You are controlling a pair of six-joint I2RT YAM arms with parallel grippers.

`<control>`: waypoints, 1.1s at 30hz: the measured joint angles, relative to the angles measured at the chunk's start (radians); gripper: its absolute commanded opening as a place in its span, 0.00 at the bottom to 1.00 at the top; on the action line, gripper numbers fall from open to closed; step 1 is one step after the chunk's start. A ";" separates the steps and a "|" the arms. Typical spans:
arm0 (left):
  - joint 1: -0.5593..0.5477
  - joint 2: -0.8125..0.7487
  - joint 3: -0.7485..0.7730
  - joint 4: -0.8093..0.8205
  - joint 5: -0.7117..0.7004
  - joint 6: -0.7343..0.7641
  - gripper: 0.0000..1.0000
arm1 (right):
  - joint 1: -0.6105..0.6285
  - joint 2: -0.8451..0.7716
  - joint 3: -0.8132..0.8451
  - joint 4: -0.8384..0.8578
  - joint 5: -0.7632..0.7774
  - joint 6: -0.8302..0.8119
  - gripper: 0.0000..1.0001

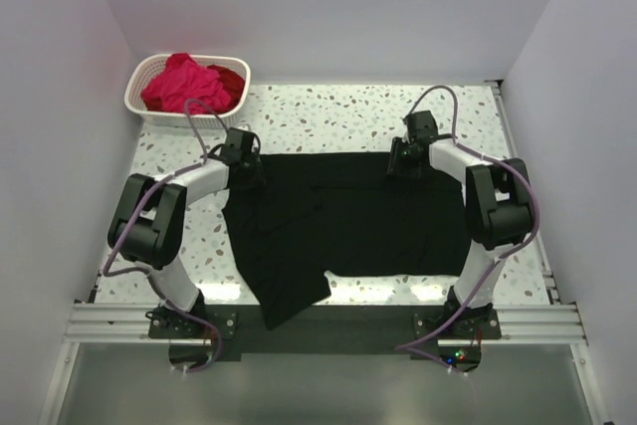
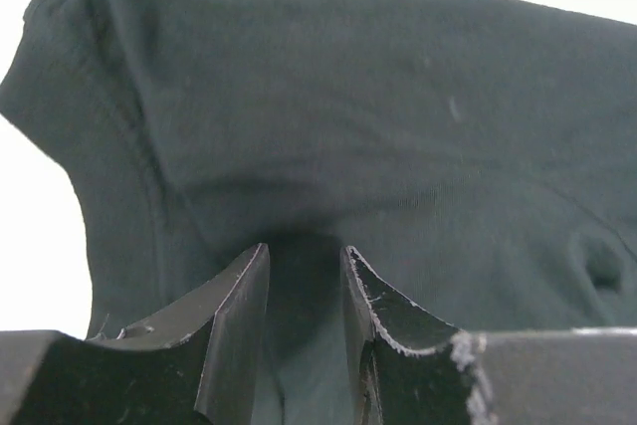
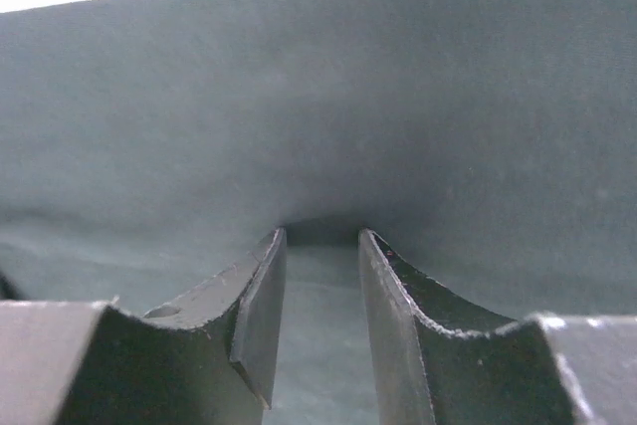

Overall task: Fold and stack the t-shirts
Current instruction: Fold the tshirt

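Three white walls [image 1: 318, 7] box in a speckled bench [image 1: 328, 111]. Far-left corner: white basket [image 1: 139, 106] holding pink t-shirt [image 1: 179, 82] and red t-shirt [image 1: 231, 77]. Left hand [image 1: 249, 168] part open over black t-shirt [image 1: 338, 226], which is spread mid-bench with its near-left part overhanging the edge. Right hand [image 1: 403, 161] also part open over it.

Speckled white terrazzo table [image 1: 338, 111] before me, bearing a spread black cloth t-shirt [image 1: 348, 216] and, far left, a white lattice plastic basket [image 1: 136, 97].

On table [image 1: 328, 111], spread t-shirt [image 1: 343, 221], one part overhanging near edge; basket [image 1: 159, 114] far-left corner, bunched t-shirts [image 1: 184, 85] inside.
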 measured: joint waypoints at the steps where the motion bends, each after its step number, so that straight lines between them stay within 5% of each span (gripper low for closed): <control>1: 0.000 0.020 0.013 0.000 -0.003 0.000 0.39 | -0.002 0.013 0.016 -0.004 0.000 -0.003 0.40; 11: 0.013 0.221 0.251 0.007 -0.058 0.013 0.49 | -0.003 0.185 0.243 0.016 0.050 -0.021 0.41; 18: 0.037 0.235 0.338 -0.027 -0.069 0.039 0.57 | -0.003 0.221 0.340 -0.064 0.077 -0.051 0.55; 23: 0.035 -0.006 0.239 -0.084 -0.064 0.029 0.61 | -0.002 0.047 0.197 -0.117 0.083 -0.051 0.66; 29: 0.023 -0.484 -0.042 -0.118 -0.064 0.013 0.59 | 0.034 -0.291 -0.045 -0.167 0.086 -0.051 0.68; 33: 0.023 -0.641 -0.256 -0.181 -0.040 -0.010 0.57 | 0.071 -0.439 -0.173 -0.195 0.087 -0.050 0.68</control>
